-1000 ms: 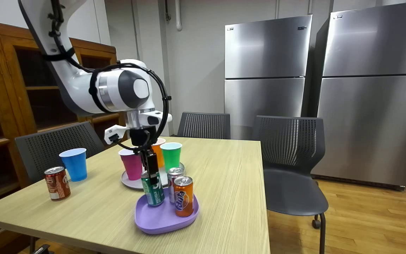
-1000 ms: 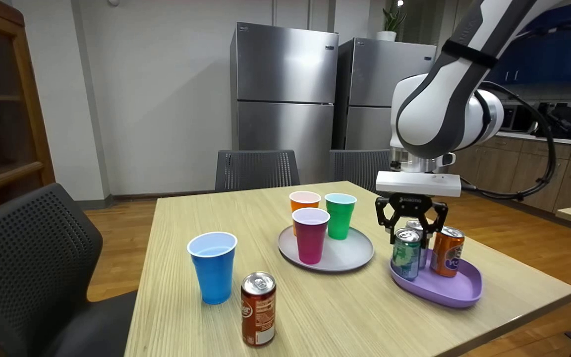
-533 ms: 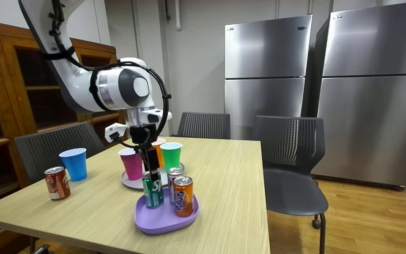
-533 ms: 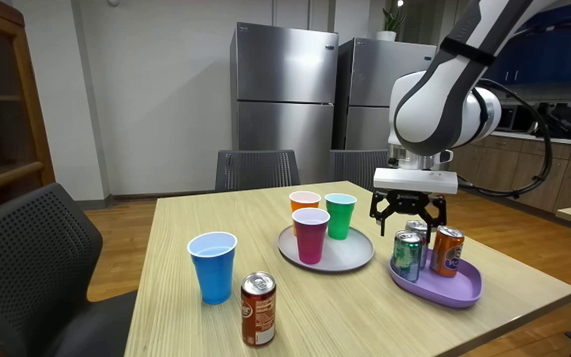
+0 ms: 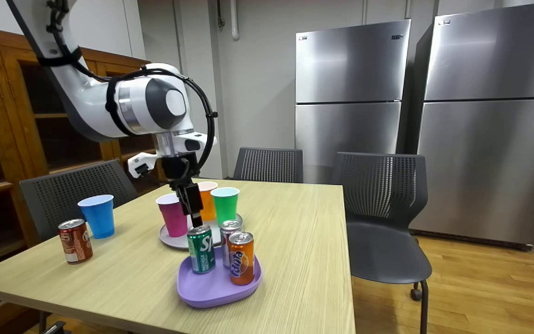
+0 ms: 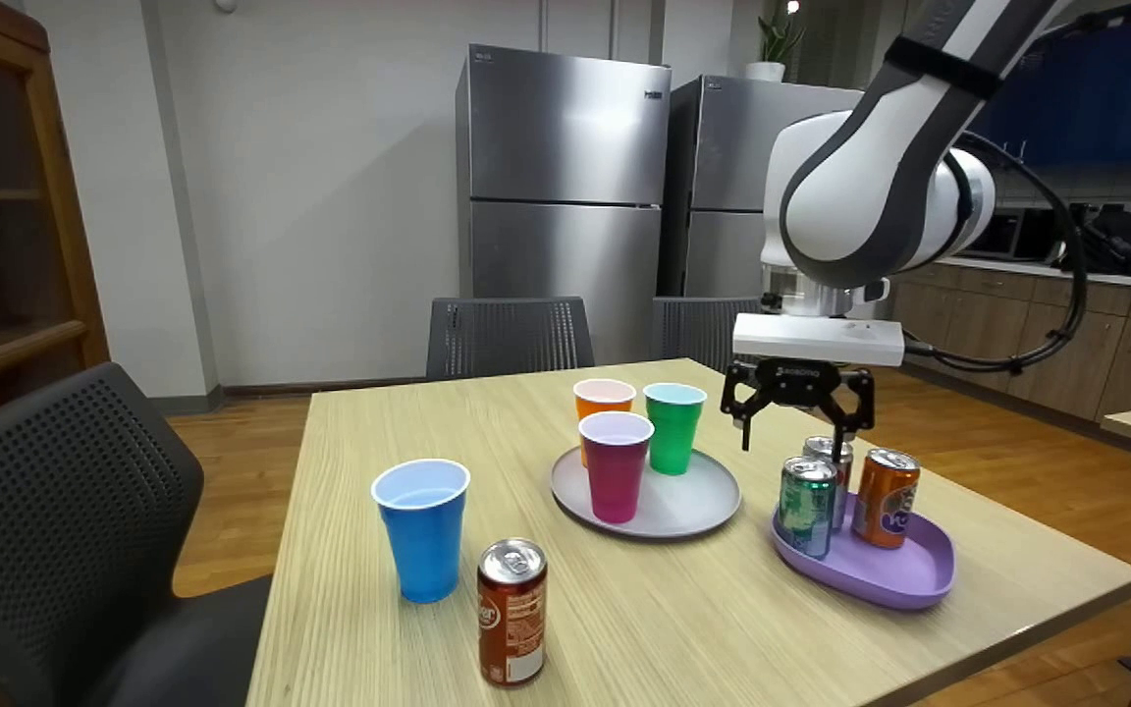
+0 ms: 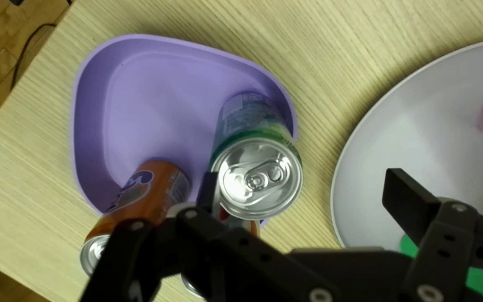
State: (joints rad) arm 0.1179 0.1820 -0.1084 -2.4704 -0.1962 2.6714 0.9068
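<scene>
My gripper is open and empty, fingers pointing down, above and beside a green Sprite can. In the wrist view the open jaws show one finger beside the rim of the green can and the other over the grey plate. The green can stands upright on a purple tray. An orange Fanta can and a silver-and-red can stand on the same tray. The silver-and-red can is partly hidden behind the others, and in the wrist view mostly behind the gripper.
A grey plate beside the tray holds a magenta cup, an orange cup and a green cup. A blue cup and a brown-red can stand apart on the table. Chairs surround the table.
The fingers have opened and let go of the green can, which now stands upright on the tray. The gripper has risen and shifted toward the grey plate.
</scene>
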